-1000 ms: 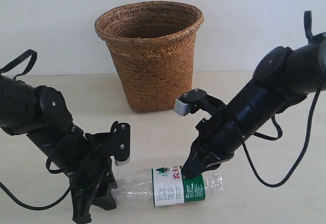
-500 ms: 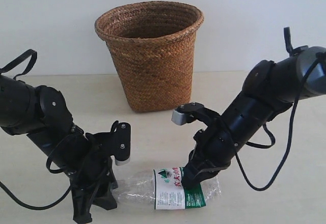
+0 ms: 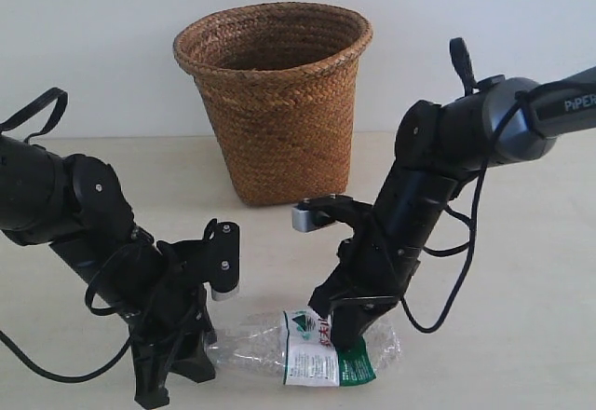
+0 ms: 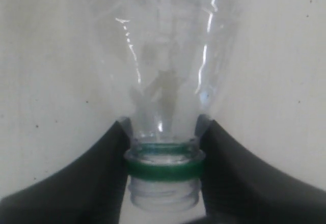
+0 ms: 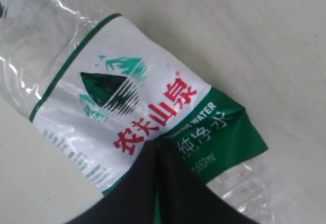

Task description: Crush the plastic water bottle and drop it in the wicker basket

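The plastic water bottle [image 3: 312,352] lies on its side on the table near the front edge, its label creased and dented. My left gripper [image 3: 207,343] is shut on its neck, one finger on each side of the green ring [image 4: 164,164]. The threaded mouth shows no cap, and the clear body [image 4: 165,66] runs away from the jaws. My right gripper [image 3: 341,334] is shut with nothing between its fingers, and its tips [image 5: 157,145] press down on the white-and-green label [image 5: 127,102]. The wicker basket [image 3: 279,102] stands upright behind the bottle, against the wall.
The table [image 3: 521,335] is a pale wooden surface ending at a white wall [image 3: 93,47]. Cables loop off both arms. The right arm [image 3: 438,177] leans in over the table to the right of the basket.
The right arm has swung left and steeper, pushing its shut tips down into the label. The bottle's middle has caved in and its label has crumpled. The left arm has not moved.
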{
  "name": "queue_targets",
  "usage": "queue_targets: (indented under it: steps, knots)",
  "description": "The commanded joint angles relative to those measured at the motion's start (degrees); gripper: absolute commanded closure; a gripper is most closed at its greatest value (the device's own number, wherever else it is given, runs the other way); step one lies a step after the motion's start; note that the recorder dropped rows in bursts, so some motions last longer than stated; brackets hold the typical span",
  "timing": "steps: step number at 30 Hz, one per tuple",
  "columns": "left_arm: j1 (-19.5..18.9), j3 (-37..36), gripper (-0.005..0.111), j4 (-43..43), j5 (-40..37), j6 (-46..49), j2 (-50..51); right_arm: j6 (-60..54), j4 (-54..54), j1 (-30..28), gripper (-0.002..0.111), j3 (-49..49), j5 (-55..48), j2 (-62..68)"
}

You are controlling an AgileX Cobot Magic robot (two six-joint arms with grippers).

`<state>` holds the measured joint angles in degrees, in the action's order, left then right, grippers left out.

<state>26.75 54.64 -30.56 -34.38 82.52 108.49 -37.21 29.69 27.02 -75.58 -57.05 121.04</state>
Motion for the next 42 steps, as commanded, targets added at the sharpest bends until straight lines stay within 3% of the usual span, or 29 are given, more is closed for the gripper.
queue_targets:
  steps: [1,13,29,42]
  knots:
    - [0.38,-0.11,0.102,-0.26,-0.61,-0.65,0.16,2.68,-8.58,0.12,0.108,-1.89,-1.40,6.08]
    - [0.38,0.11,0.102,-0.03,-2.75,-0.65,0.16,4.66,-8.72,1.10,0.108,-6.47,-7.08,2.17]
    - [0.38,0.37,0.102,1.67,-3.27,-0.55,0.16,-20.47,8.89,1.54,0.108,-5.72,-12.67,-10.60]
    - [0.38,0.37,0.102,1.67,-3.49,-0.55,0.16,-31.30,11.21,4.95,0.108,-2.68,-4.76,-7.49]
